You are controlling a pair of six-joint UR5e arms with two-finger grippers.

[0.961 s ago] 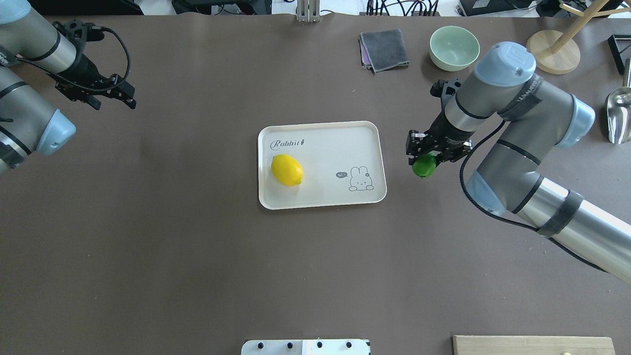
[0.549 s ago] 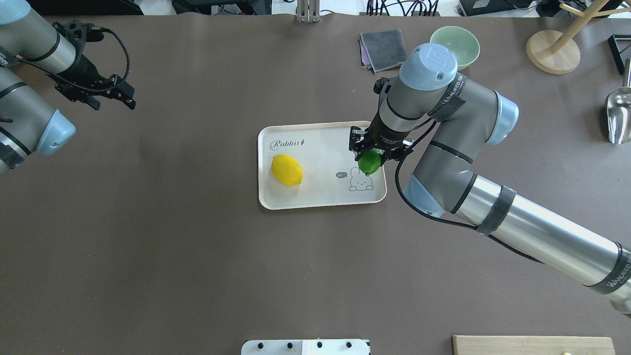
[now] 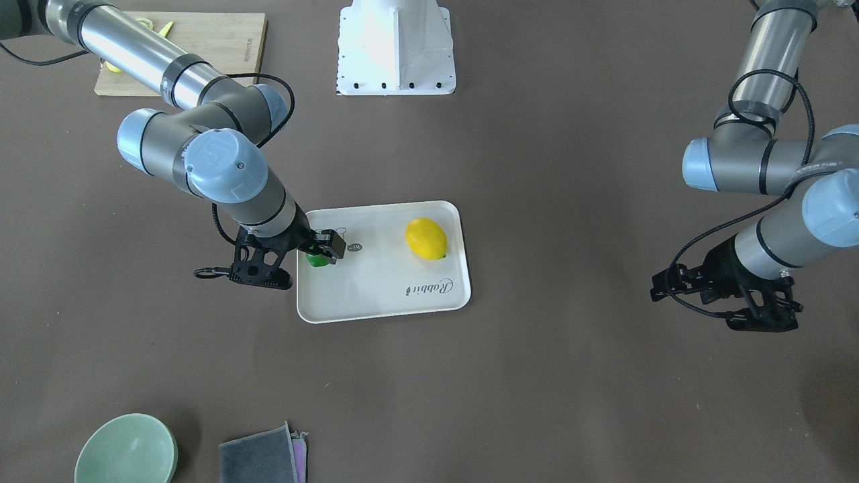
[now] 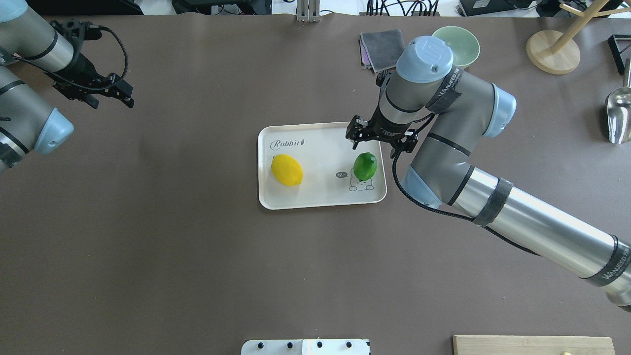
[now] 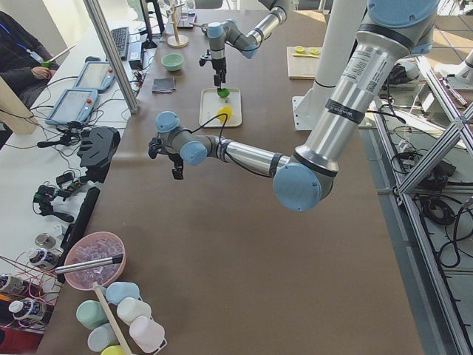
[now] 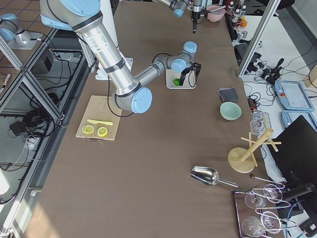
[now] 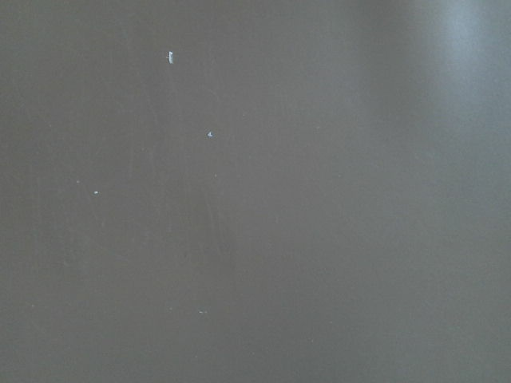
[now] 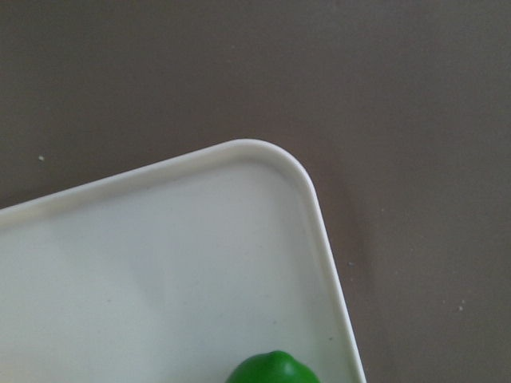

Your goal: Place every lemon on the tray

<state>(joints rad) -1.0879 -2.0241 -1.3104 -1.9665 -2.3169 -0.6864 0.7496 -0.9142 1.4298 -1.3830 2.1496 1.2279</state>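
"Rabbit" script, "hi" bubble legible on flat off-white rectangular tray (image 4: 315, 148). Lemons: two, both on tray. Glossy green oval lemon (image 4: 365, 166) lies free, just robot-side of right pincer (image 4: 378, 142); pincer spread, empty. Bright yellow oval lemon (image 4: 287, 169) across tray, toward left pincer (image 4: 112, 101); that one spread, well apart over dark brown surface (image 4: 197, 246). One pale green bowl (image 4: 466, 47), one grey cloth (image 4: 382, 47) beyond right pincer.

This is a robotics lab. A left arm (image 5: 247, 157) and a right arm (image 4: 532, 229), both industrial, rise from a white pedestal (image 3: 396, 47) at a long table (image 4: 197, 256) covered in brown matting. Aluminium profile posts (image 5: 111, 55) stand by it. A side bench (image 5: 29, 166) carries teach pendants (image 5: 72, 106) and loose cables (image 5: 55, 200), and a person (image 5: 21, 59) sits there.
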